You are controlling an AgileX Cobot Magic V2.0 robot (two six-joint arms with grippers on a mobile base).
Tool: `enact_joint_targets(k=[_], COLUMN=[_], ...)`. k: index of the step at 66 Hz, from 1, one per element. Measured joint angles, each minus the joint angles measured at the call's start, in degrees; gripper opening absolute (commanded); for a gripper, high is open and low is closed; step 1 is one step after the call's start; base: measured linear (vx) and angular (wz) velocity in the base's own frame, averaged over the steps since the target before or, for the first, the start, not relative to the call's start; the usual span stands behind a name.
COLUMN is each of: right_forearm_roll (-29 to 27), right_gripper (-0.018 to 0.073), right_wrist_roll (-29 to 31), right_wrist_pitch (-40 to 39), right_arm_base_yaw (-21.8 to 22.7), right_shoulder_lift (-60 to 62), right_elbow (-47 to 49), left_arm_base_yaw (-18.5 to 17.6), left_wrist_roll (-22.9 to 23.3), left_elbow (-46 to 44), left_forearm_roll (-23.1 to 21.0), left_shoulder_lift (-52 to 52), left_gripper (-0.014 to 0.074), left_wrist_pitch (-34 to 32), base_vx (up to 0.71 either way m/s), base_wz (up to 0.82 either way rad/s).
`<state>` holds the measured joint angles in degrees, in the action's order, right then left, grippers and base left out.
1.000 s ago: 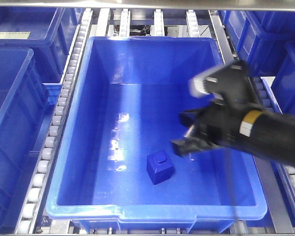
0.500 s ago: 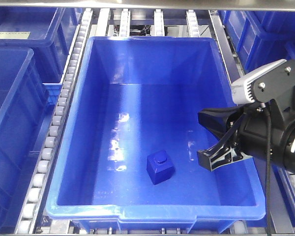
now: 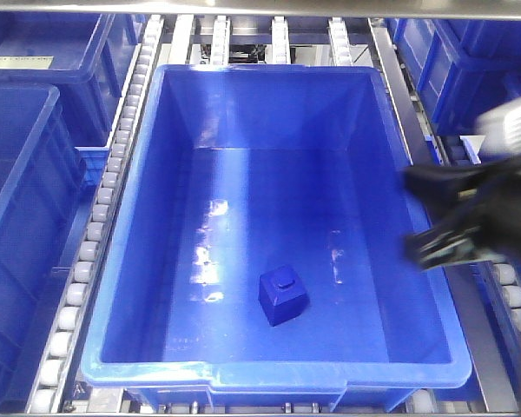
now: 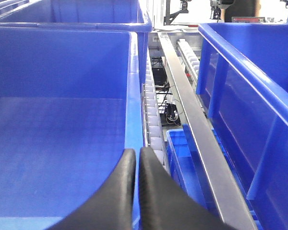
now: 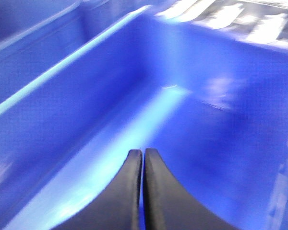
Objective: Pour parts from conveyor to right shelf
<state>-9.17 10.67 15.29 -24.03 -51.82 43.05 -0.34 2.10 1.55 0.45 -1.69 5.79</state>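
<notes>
A single part, a small blue cube (image 3: 283, 296) with a round stud on top, lies on the floor of the big blue crate (image 3: 269, 375). The crate rests on the right shelf, between its white roller rails (image 3: 100, 217). My right arm (image 3: 478, 217) is a motion-blurred black shape over the crate's right wall, well right of the cube. In the right wrist view the right gripper (image 5: 142, 152) is shut and empty, pointing into a blurred blue crate. The left gripper (image 4: 136, 152) is shut just above the right wall of another blue crate (image 4: 133, 96). The conveyor is out of view.
More blue crates (image 3: 22, 200) fill the shelf lanes to the left and to the right (image 3: 469, 61). A steel rail (image 4: 197, 124) and a roller track (image 4: 151, 105) run between the crates in the left wrist view, with a small blue bin (image 4: 182, 158) below.
My right arm has pulled back to the right, from over the crate's floor near the cube to beyond its right wall. The cube has not moved.
</notes>
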Motion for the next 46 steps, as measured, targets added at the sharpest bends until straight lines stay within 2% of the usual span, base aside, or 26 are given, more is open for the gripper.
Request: enact_joint_targets(k=[13,24,36,46], right_forearm_roll=[-0.17,-0.9,-4.88,-5.3], right_gripper=[-0.0009,-0.0009,-0.0009,-0.0009], right_wrist_roll=[1.8,2.22,2.27,2.5], right_wrist_pitch=[4.95,-4.08,-8.3,-8.63], right_arm_base_yaw=[11.36,18.24,23.49,23.82], right_shoulder_lift=[6.74,17.43,33.41,44.71], right_elbow=[-0.81,-11.66,-26.09,-35.25], left_arm_base_yaw=[0.0,0.0,0.0,0.0], left_wrist_roll=[0.0,0.0,0.0,0.0], left_elbow=[0.0,0.0,0.0,0.0], left_forearm_roll=[0.0,0.0,0.0,0.0], left_shoulder_lift=[0.0,0.0,0.0,0.0], left_gripper=[-0.0006,-0.0006,-0.0006,-0.0006], left_wrist_pitch=[0.0,0.0,0.0,0.0], base_vx=[0.0,0.0,0.0,0.0], base_wz=[0.0,0.0,0.0,0.0])
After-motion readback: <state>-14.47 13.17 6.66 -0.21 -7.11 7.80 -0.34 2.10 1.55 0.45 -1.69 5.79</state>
